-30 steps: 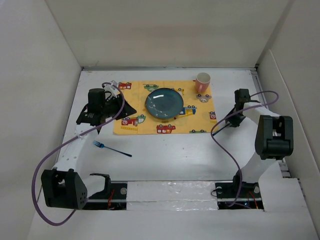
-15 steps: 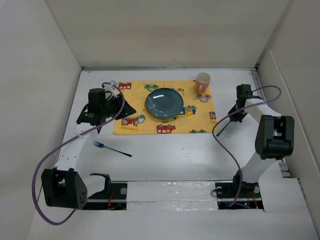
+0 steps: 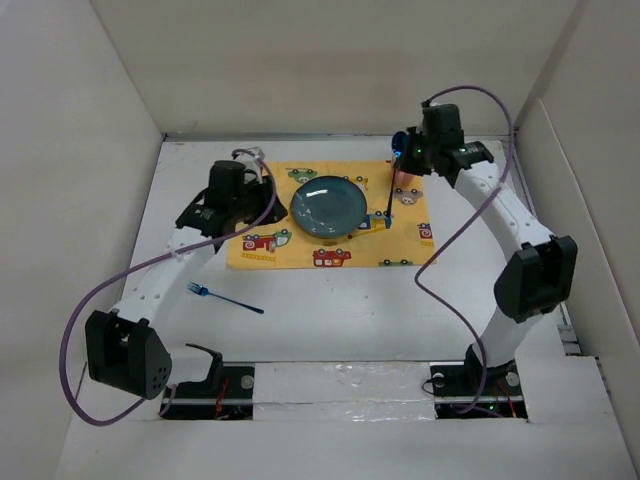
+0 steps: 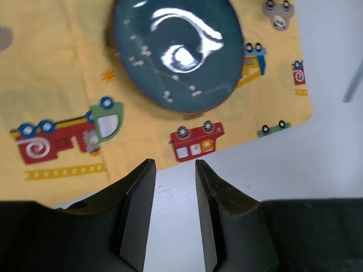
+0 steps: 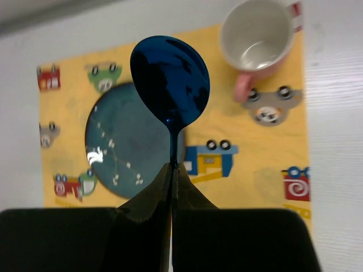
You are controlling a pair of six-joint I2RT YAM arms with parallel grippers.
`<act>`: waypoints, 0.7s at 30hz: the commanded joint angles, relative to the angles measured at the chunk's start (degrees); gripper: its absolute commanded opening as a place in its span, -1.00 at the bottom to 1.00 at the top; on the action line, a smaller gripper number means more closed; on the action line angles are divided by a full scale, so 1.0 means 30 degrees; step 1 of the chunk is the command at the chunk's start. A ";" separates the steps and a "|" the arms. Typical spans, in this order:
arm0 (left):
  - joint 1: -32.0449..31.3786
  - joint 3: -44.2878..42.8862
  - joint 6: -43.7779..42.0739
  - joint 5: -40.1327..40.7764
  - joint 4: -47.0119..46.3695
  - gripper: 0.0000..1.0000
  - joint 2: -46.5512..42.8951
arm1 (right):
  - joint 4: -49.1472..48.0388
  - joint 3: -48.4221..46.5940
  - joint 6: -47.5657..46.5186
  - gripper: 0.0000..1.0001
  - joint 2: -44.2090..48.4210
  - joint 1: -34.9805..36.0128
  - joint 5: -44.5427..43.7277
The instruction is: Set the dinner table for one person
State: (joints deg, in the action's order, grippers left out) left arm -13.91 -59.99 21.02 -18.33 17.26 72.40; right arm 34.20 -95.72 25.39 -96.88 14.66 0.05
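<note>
The white dinner table point(image 3: 350, 310) bears a yellow car-print placemat point(image 3: 300, 250) with a teal plate point(image 3: 328, 206) at its middle and a pink mug point(image 3: 405, 185) at its far right corner. A blue fork point(image 3: 222, 296) lies on the bare table in front of the mat's left end. My right gripper point(image 5: 172, 167) is shut on a blue spoon point(image 5: 170, 79) and holds it high over the mat between plate point(image 5: 122, 150) and mug point(image 5: 261, 42); the spoon point(image 3: 388, 207) is roughly level. My left gripper point(image 4: 173, 164) is open and empty above the mat's left part point(image 3: 248, 212).
White walls enclose the table at the left, back and right. Both arm bases sit at the near edge point(image 3: 340, 385). Purple cables loop from each arm, the right one point(image 3: 440, 290) over the table's right part.
My right arm has swung from the table's right side up and left to the far side, carrying the spoon over the mat. My left gripper has moved right and farther onto the mat.
</note>
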 commanded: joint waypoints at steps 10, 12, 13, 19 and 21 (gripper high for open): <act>-0.3449 -0.3531 -0.0151 0.5904 -0.0039 -0.34 0.0359 | 0.0818 -0.1956 -0.1958 -1.00 -0.6722 0.1065 0.2061; -0.3449 -0.3006 0.0289 0.5933 -0.0068 -0.34 0.0213 | 0.0964 -0.2426 -0.2046 -1.00 -0.7371 0.0857 0.2179; -0.3449 -0.2858 0.0406 0.5933 -0.0010 -0.33 0.0154 | 0.1168 -0.2747 -0.2220 -1.00 -0.7693 0.0857 0.2237; -0.3449 -0.2094 0.1080 0.5699 0.0078 -0.33 0.0066 | 0.1724 -0.4565 -0.2251 -1.00 -0.9774 0.0447 0.1857; -0.3449 -0.2152 0.1197 0.5641 0.0137 -0.33 0.0008 | 0.1785 -0.4685 -0.2222 -1.00 -1.0303 0.0271 0.1944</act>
State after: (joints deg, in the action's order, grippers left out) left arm -24.29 -66.46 23.07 -1.63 18.20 74.54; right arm 38.65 -106.83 19.66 -126.93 16.05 5.80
